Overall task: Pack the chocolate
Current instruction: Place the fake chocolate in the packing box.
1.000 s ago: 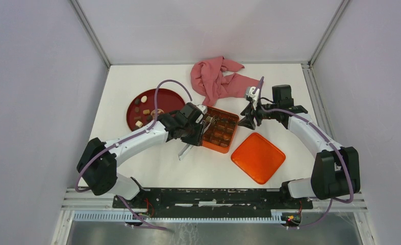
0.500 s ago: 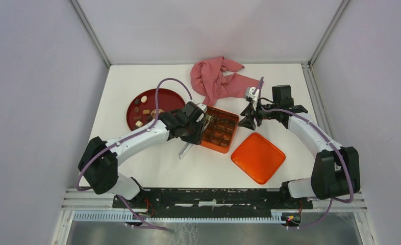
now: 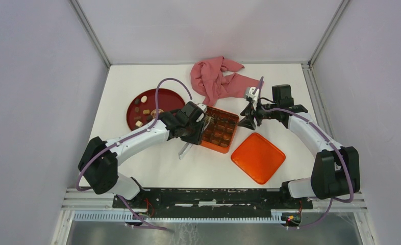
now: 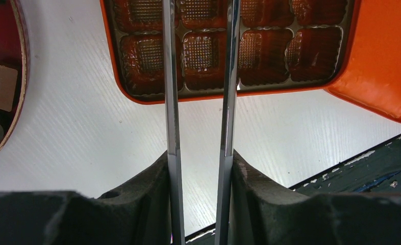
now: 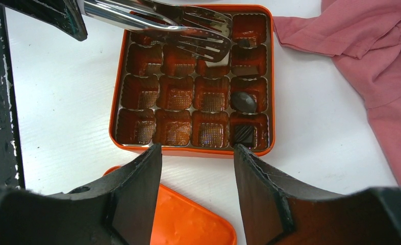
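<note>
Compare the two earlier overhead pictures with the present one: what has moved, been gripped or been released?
Nothing visibly changed. The left pincer still grips the tongs over the orange tin, the right pincer still hangs open beside it, and the lid, plate and cloth lie where they were.

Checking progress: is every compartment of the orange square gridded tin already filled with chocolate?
No, most compartments of the orange square tin sit empty; dark chocolate pieces fill only a few along one side.
</note>
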You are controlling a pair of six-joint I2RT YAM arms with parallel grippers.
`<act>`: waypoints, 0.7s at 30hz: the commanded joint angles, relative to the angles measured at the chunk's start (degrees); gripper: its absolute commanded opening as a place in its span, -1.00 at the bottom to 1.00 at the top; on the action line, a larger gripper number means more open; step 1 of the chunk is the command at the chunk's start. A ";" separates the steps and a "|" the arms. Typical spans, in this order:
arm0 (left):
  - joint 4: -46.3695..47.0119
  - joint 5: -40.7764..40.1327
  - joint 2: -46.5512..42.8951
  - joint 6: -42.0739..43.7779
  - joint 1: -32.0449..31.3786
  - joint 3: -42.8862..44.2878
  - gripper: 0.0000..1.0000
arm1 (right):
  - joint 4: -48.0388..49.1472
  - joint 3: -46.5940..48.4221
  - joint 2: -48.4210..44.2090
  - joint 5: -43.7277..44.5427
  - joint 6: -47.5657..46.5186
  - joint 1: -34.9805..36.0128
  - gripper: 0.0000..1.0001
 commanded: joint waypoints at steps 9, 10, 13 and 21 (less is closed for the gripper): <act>0.94 -0.27 -0.13 0.48 -0.60 2.91 -0.15 | -0.13 2.45 0.24 -1.57 -1.28 -0.14 0.20; 0.98 -0.34 -0.42 0.41 -0.62 3.00 -0.18 | -0.21 2.45 0.23 -1.57 -1.25 -0.18 0.20; 1.47 -0.14 -1.65 0.30 -0.63 3.11 -0.24 | -0.34 2.56 0.32 -1.74 -1.39 -0.18 0.20; 0.61 3.24 -7.06 2.75 4.60 2.56 -0.24 | -0.94 2.67 0.24 -2.10 -1.84 -0.16 0.20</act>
